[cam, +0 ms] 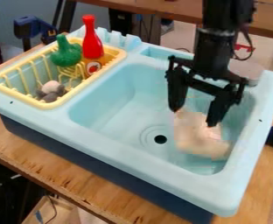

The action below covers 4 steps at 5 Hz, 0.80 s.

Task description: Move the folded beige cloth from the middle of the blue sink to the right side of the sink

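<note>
Gripper (pixel 193 117) at 3 o'clock, fingers spread wide by 1 pale crumpled thing (pixel 198 138), can't tell if touching; 1 red bottle (pixel 92 43), 11 o'clock.

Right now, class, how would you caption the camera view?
Black gripper at a pale item in a light-blue toy sink, yellow rack alongside.

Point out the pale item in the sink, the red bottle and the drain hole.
Pale item (pixel 198 138): camera view, the middle of its crumpled-looking body.
Red bottle (pixel 92 45): camera view, its body, below the neck.
Drain hole (pixel 160 139): camera view, its dark centre.
</note>
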Tool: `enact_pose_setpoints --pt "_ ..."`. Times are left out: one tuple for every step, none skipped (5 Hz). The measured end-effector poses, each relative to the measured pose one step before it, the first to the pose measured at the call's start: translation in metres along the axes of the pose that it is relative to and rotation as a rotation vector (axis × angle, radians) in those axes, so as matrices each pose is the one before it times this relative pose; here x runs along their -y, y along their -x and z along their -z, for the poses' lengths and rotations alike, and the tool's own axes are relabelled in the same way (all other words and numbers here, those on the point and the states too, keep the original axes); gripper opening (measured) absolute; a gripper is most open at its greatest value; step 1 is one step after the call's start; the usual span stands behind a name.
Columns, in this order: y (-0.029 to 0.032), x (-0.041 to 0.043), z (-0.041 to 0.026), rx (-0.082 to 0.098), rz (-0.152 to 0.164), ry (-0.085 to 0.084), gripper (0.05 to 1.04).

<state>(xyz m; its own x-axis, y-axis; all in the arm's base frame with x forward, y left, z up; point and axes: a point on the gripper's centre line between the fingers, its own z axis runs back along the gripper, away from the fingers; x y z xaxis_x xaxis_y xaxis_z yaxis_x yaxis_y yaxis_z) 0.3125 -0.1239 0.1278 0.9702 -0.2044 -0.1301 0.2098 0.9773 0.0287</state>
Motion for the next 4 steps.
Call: enact_pose_setpoints --pt "0.01047 0.00261 0.00074 -0.0472 0.0394 -0.0317 1.000" --pt "0.01901 -0.00304 -0.01158 0.0286 0.0300 0.0056 1.000" --pt "0.01748 -0.00122 -0.00904 0.0315 0.0254 0.0080 1.000" --pt "0.01237 -0.00187 -0.00949 0.0442 -0.0251 0.0051 1.000"
